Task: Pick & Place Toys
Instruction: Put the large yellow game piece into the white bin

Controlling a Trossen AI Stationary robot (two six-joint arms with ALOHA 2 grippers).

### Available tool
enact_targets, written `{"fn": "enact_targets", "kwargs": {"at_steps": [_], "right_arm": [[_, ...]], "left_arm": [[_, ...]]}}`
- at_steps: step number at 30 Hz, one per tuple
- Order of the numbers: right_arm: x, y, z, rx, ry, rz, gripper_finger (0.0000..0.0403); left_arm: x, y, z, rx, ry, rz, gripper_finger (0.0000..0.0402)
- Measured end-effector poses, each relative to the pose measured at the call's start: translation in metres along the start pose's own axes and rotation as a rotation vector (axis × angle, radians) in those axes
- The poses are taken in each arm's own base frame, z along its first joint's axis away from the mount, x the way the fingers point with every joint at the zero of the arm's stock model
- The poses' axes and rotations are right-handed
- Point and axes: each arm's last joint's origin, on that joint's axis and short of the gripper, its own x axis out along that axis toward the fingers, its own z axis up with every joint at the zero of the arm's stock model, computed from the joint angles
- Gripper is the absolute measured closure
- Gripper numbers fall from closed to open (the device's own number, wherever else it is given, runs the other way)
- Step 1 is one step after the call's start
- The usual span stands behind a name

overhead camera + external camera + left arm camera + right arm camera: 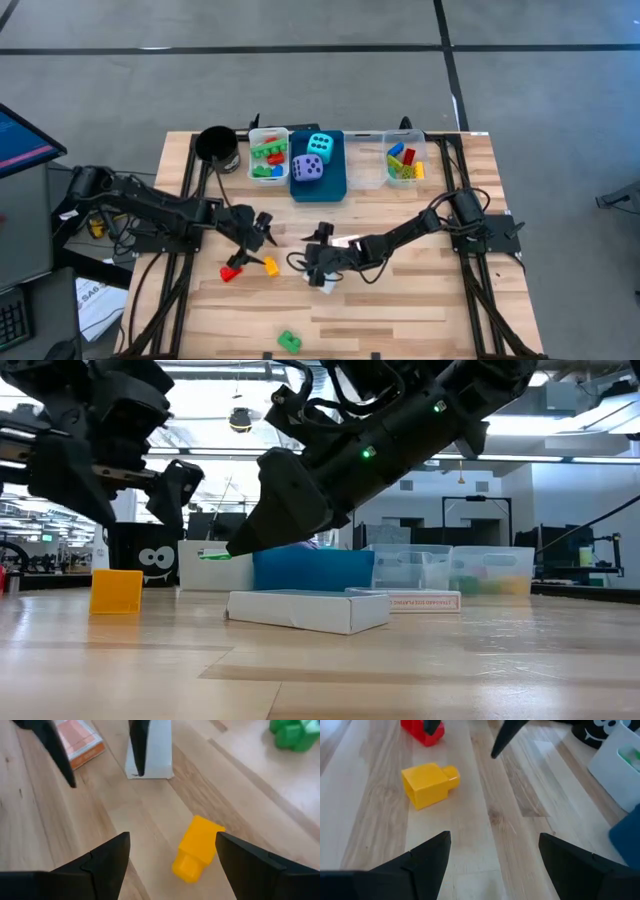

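small yellow plastic brick lying loose on the wooden table at seven o'clock from the bins, framed by left gripper, fingers apart and empty; next: lower, close, lift; right gripper likewise open nearby.

Bright, even overhead light fills the room — ceiling fixtures glare white in the low view, leaving the dark robot arms silhouetted. Soft shadows sit under the yellow plastic brick; nearby fingers blur.
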Motion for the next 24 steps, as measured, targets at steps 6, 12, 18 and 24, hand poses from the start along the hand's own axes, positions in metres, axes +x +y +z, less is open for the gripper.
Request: {"fn": "enact_targets", "kwargs": {"at_steps": [6, 12, 18, 24], "right_arm": [[-0.001, 0.002, 0.0, 0.038, -0.002, 0.003, 0.0104], [-0.007, 0.011, 0.001, 0.032, -0.03, -0.027, 0.0104], [-0.008, 0.013, 0.001, 0.028, -0.034, -0.043, 0.0104], [-0.008, 0.012, 0.001, 0.027, -0.033, -0.044, 0.0104]], "left_arm": [[0.002, -0.008, 0.002, 0.098, 0.015, 0.007, 0.0104], [0.013, -0.014, -0.002, 0.108, 0.064, -0.032, 0.0093], [0.027, -0.014, -0.007, 0.104, 0.098, -0.049, 0.0087], [0.041, -0.014, -0.016, 0.094, 0.146, -0.072, 0.0086]]}}
